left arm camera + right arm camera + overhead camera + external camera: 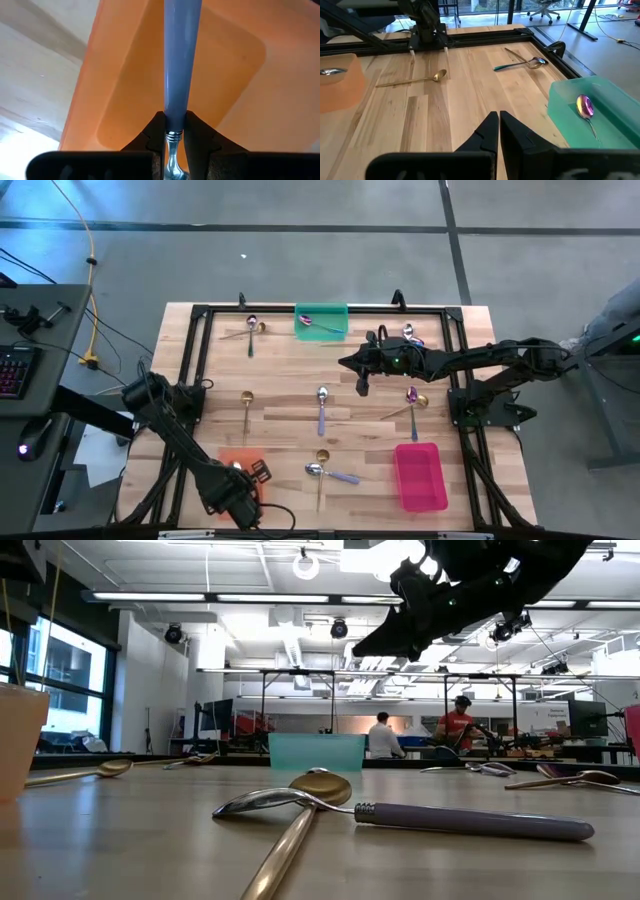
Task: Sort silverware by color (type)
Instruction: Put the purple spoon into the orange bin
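My left gripper (pixel 175 145) hangs over the orange tray (pixel 228 463) at the near left and is shut on a silver spoon with a lavender handle (pixel 181 60). My right gripper (pixel 498 131) is shut and holds nothing, hovering above the table's middle (pixel 361 385), near the green tray (pixel 575 107). An iridescent spoon (pixel 585 106) lies in that tray. Other spoons lie flat on the wood: a gold one (pixel 245 405), a silver-lavender one (pixel 321 408), a crossed gold and lavender pair (pixel 330 805), and an iridescent and gold pair (pixel 410 400). My left gripper pinches the spoon between its two fingers at the lavender handle's lower end (pixel 175 127), where it meets the ribbed silver neck. The handle runs straight ahead along the fingers, out over the orange tray. The bowl end is hidden behind the fingers.
The pink tray (pixel 420 475) sits at the near right. More spoons lie at the far left (pixel 251 330) and far right (pixel 408 332). A black frame (pixel 200 310) borders the table. People stand in the room beyond.
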You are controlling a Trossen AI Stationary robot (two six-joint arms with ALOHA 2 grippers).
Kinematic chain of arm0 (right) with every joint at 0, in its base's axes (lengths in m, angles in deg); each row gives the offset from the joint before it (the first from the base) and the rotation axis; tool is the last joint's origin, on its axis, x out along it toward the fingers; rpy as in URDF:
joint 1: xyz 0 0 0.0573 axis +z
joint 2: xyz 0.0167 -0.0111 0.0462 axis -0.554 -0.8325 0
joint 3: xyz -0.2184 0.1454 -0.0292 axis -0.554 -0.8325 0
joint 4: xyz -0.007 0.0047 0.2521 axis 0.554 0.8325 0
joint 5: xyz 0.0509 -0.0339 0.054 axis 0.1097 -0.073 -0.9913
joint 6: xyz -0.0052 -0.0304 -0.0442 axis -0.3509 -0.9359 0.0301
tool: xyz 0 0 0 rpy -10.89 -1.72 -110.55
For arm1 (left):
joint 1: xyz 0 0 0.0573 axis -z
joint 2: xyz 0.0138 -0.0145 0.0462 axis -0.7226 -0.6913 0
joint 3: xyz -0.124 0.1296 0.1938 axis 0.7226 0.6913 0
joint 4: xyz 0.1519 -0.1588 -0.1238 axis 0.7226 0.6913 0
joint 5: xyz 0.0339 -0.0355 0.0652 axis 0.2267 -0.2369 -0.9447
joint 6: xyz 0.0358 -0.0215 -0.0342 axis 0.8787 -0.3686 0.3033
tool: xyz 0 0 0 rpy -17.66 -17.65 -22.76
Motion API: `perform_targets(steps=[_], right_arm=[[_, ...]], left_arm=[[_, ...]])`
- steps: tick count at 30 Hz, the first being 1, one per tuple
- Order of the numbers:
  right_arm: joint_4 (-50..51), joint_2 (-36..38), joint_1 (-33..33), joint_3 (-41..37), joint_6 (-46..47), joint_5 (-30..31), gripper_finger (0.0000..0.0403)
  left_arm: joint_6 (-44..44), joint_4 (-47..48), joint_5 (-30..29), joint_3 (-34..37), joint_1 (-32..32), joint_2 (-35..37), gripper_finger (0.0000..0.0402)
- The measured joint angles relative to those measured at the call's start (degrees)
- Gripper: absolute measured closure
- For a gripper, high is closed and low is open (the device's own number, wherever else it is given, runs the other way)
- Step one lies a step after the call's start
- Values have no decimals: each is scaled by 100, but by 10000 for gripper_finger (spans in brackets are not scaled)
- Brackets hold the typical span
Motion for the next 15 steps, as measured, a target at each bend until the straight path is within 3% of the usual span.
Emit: perform_targets(steps=[8, 15], right_arm=[[10, 0, 1, 0, 0, 0, 403], [10, 2, 2, 0, 0, 0, 403]], left_arm=[[-398, -6, 55, 207, -15, 0, 368], [-689, 113, 63, 233, -15, 0, 302]])
